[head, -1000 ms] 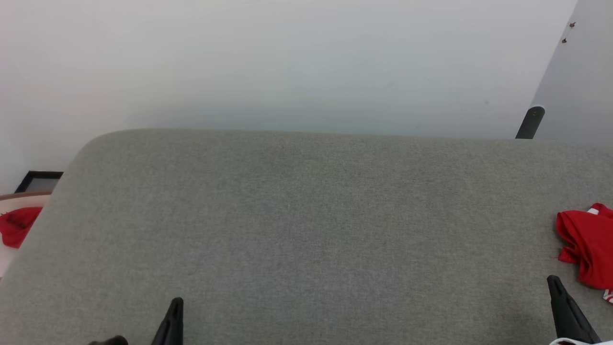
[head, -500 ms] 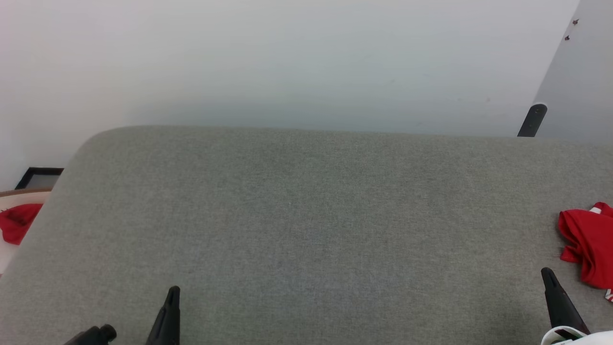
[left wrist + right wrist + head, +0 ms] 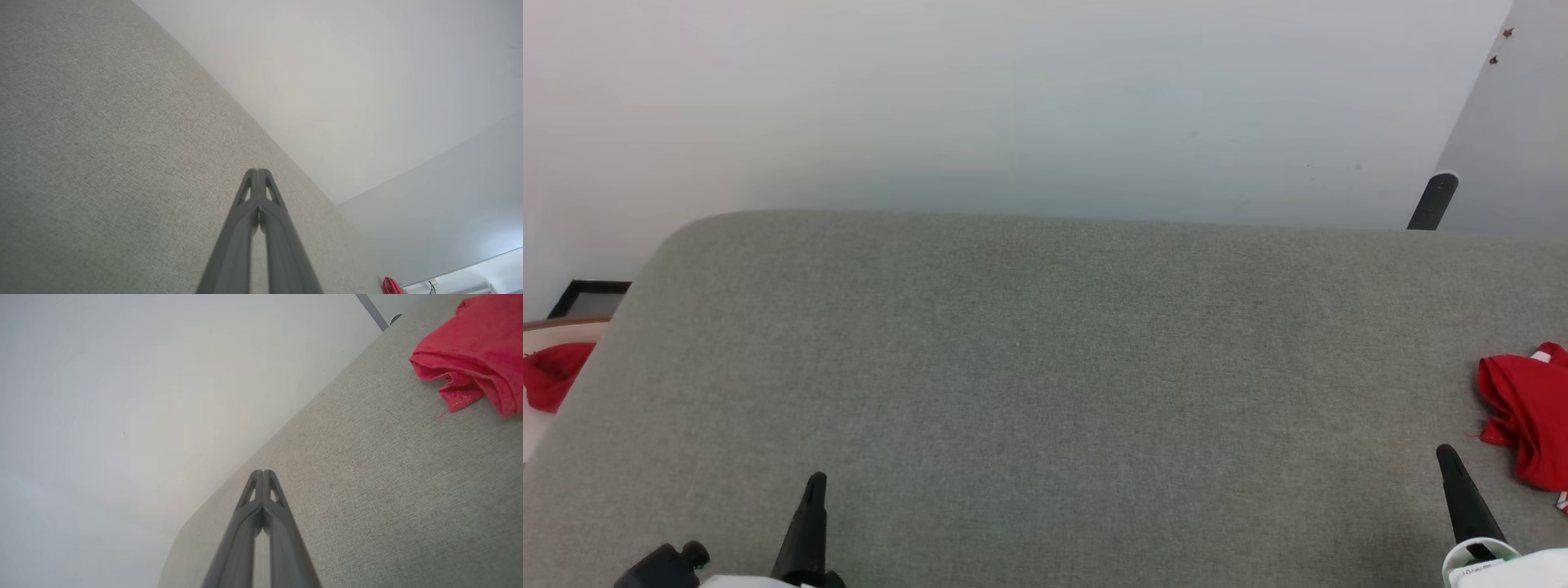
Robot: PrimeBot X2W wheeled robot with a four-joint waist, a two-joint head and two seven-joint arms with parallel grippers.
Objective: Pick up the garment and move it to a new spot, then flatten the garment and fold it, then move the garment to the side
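The garment lies in a layered bundle at the right edge of the grey padded table, red with a bit of white at its top and a striped band low down. In the right wrist view the garment sits at the upper right, apart from the fingers. My right gripper is shut and empty, a short way left of the garment and nearer the front edge. My left gripper is shut and empty near the front left; in the left wrist view its tips press together over bare table.
A plain red cloth lies on a pale round surface beyond the table's left edge, beside a dark frame. A white wall rises behind the table. A dark post stands at the back right corner.
Both grippers have crept forward, up the head view. The head camera has shifted slightly, so the table and garment sit a little higher in the picture.
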